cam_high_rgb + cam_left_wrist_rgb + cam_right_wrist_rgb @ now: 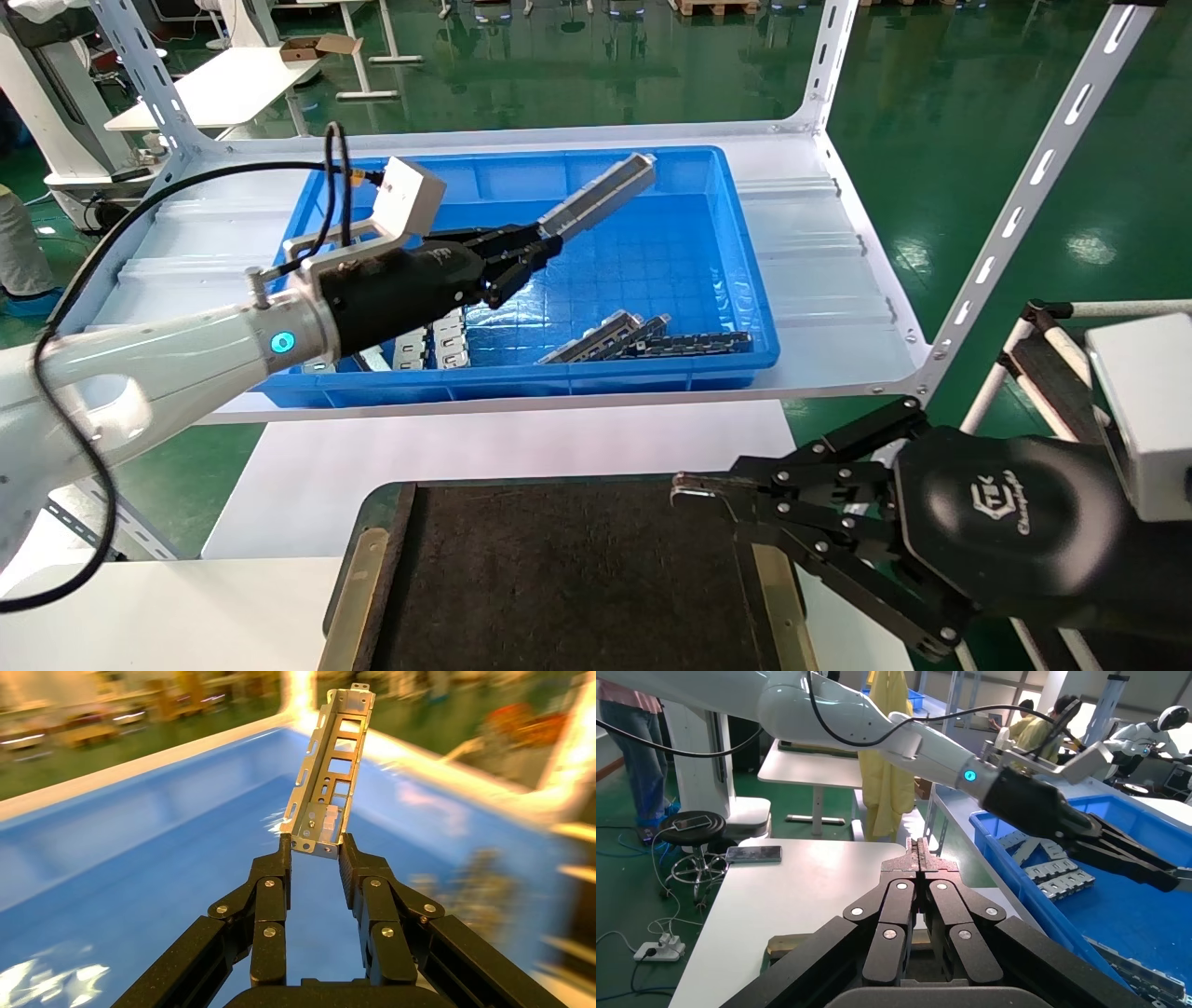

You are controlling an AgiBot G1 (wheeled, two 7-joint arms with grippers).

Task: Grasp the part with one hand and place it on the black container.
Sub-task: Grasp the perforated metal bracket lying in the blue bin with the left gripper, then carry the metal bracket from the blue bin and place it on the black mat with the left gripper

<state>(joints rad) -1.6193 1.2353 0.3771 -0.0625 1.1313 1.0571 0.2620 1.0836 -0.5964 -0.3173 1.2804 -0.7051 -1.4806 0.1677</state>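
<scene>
Silver sheet metal, thin and stiff: the part looks light but slick, and its long channel shape gives it leverage to swing in a pinch. The left tool is closed on one end of the part, fingers pressing its two side walls, so the bar juts out beyond the tips, tilted upward. It hangs in the air above the blue bin, clear of the floor where darker bars and short grey plates lie. An end grip like this leaves most of the length unsupported; a hold nearer the middle would resist twisting better, and the folded edges and cut-outs offer firmer purchase than the smooth face. The tray sits nearer the robot, below the shelf, well apart from the part, its felt floor bare. The right tool is parked over the tray's right edge, its fingers pressed together on nothing.
</scene>
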